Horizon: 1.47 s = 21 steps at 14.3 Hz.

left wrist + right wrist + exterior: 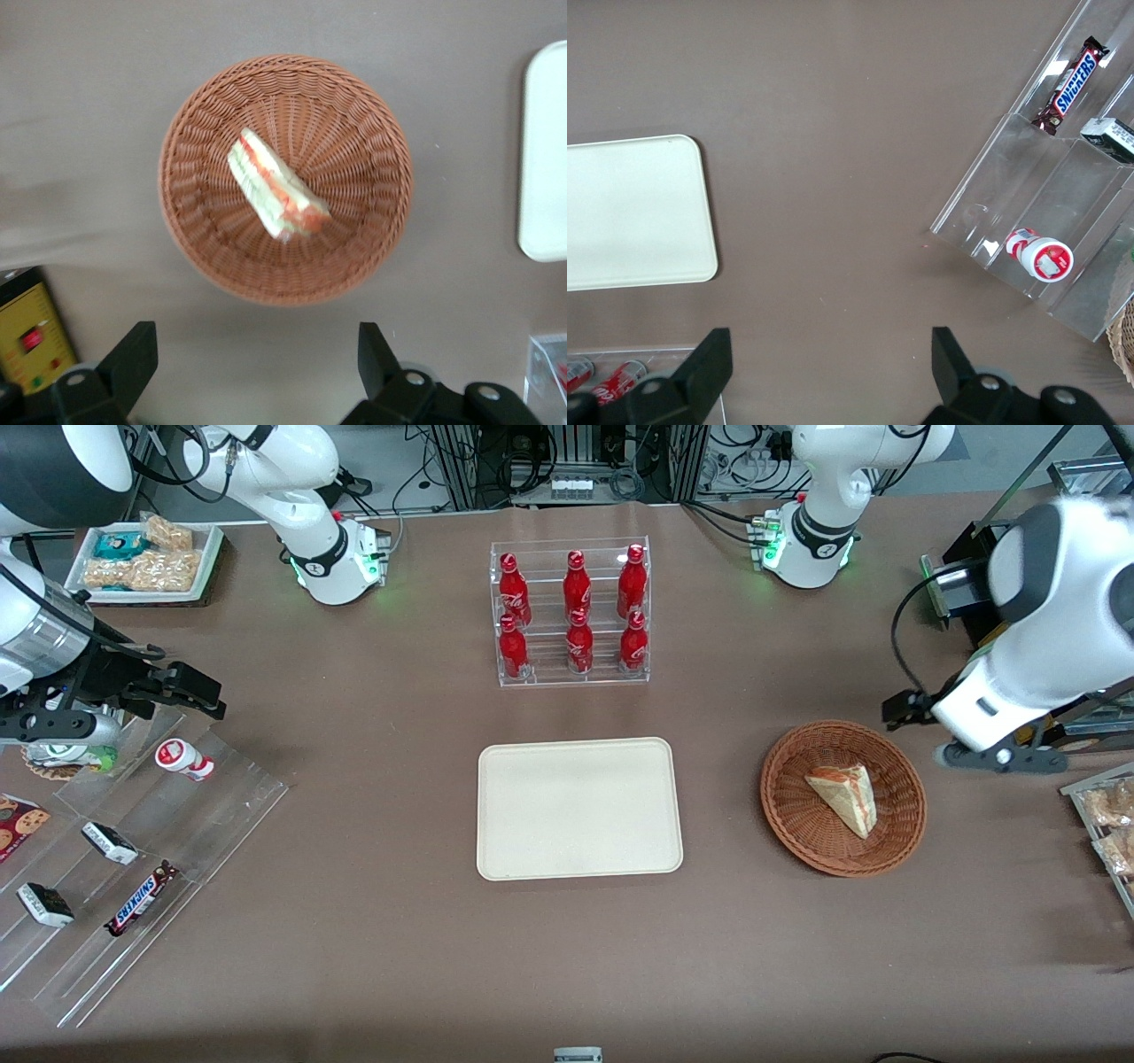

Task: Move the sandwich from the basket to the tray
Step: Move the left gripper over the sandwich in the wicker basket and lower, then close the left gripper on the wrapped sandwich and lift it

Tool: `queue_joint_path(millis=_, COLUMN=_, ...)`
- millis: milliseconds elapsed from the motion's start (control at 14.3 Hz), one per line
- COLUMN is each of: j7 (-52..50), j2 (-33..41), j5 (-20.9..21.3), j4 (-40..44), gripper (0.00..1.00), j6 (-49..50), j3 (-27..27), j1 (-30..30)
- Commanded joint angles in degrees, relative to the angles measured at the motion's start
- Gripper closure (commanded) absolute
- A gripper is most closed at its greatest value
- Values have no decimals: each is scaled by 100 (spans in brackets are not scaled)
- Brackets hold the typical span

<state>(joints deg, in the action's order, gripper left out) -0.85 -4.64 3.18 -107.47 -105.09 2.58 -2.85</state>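
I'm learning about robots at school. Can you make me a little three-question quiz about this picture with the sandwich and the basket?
1. True or false: the sandwich already lies on the tray.
2. How many red bottles stand in the clear rack? A) four B) six C) eight
3. Fill in: the gripper hangs open above the table beside the ____.

Key:
1. False. The sandwich lies in the basket, and nothing lies on the tray.
2. B, six: three on the upper step and three on the lower.
3. Basket. The gripper holds nothing.
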Motion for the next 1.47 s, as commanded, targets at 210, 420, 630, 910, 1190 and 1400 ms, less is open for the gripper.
queue_joint_path(millis=210, j7=-546, j2=112, j5=42, j4=-1810, gripper=0, j6=-2090, j3=-56, j1=-14)
queue_joint_path(millis=420, j7=-2131, j2=-45, j5=42, j4=-2234, gripper=0, j6=-3138, j3=-65, j1=-5)
queue_joint_path(millis=630, j7=-4346, j2=-326, j5=51, j4=-2181, gripper=0, j6=-3526, j3=-65, j1=-14)
queue_joint_path(millis=910, j7=-5443, j2=-695, j5=42, j4=-2138, gripper=0, j6=-3940, j3=-73, j1=3)
queue_joint_path(millis=1190, j7=-5452, j2=-1013, j5=42, j4=-2059, gripper=46, j6=-4116, j3=-73, j1=4)
queue_joint_path(millis=1400, j7=-5356, j2=-855, j5=164, j4=-1936, gripper=91, j6=-3767, j3=-65, j1=-31)
